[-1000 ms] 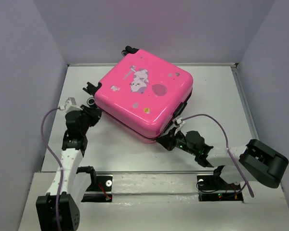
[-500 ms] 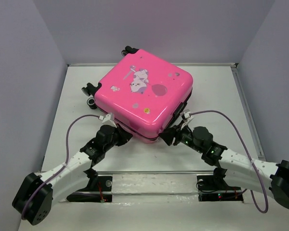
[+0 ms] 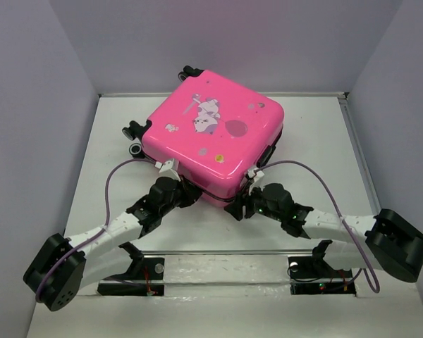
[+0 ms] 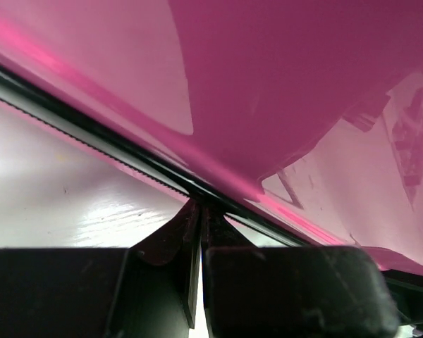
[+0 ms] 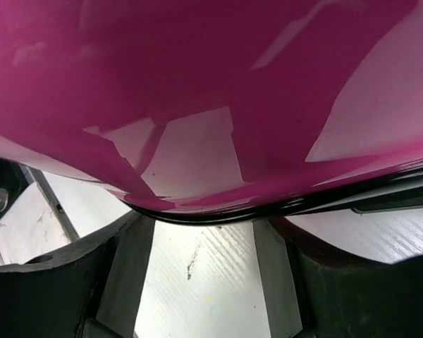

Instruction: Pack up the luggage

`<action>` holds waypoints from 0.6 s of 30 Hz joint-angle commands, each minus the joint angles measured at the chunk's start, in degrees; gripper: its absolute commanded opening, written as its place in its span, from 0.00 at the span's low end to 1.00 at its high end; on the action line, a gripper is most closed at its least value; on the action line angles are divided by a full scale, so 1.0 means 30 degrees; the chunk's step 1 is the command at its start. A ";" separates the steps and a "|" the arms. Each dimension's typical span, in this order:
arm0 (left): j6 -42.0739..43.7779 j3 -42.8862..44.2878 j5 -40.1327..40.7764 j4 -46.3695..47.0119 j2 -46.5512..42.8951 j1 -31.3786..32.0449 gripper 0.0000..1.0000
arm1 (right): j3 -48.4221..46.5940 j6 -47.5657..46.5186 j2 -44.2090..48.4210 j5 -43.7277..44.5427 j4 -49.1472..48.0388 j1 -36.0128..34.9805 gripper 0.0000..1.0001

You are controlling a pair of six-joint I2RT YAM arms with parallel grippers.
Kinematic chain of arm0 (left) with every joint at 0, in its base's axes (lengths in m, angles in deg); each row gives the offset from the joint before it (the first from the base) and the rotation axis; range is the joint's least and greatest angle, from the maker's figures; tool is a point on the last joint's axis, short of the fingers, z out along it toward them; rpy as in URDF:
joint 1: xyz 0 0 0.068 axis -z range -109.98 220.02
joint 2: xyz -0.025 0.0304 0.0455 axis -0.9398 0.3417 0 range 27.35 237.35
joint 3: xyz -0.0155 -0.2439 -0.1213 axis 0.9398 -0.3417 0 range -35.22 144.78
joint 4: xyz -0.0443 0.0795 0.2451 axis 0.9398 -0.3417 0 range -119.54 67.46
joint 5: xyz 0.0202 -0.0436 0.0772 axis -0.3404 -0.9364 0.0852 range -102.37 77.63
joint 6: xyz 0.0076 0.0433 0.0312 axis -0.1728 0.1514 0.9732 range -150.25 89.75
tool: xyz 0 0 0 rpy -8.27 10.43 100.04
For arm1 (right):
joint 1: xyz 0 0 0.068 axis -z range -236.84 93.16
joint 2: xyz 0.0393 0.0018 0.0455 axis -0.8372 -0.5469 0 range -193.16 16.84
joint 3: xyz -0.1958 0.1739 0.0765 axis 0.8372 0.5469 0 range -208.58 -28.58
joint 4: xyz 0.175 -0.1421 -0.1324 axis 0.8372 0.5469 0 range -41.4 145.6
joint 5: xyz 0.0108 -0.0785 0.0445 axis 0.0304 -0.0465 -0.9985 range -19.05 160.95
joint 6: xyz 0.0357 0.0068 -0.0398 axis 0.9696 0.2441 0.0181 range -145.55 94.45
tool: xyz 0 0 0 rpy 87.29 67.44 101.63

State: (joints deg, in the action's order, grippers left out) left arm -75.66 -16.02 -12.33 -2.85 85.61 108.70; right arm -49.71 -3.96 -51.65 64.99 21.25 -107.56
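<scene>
Left gripper (image 4: 199,215) is closed to a hairline slit, with nothing visible between its fingers (image 4: 92,296). The tips sit against the black zipper seam (image 4: 92,130) on the near-left side of the pink suitcase (image 3: 211,137). I cannot tell whether a zipper pull is pinched there. The suitcase lies flat and shut on the white table (image 3: 317,148), cartoon print up, wheels (image 3: 134,134) at its far-left side, near corner pointing between the two arms. Right gripper (image 5: 208,224) is spread wide and holds nothing; the suitcase's rounded lower edge lies just ahead of the gap, on the near-right side.

Judged step: opening the case so that packing can begin. To do it well:
1. I would keep the left tips exactly on the seam, not on the glossy shell, which will likely slip.
2. I would brace the lower edge with the right gripper so the case cannot slide or pivot.
3. I would apply force along the zipper, never across it.
</scene>
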 commanded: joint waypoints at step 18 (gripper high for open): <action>0.0429 0.1655 0.0692 0.2023 0.0325 0.1111 0.13 | -0.0371 0.0100 -0.0990 0.8339 -0.7318 -0.2864 0.07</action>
State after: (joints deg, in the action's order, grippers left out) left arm -75.04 -15.19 -12.36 -2.16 85.70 111.01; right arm -49.36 -3.75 -56.07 83.09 12.85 -113.33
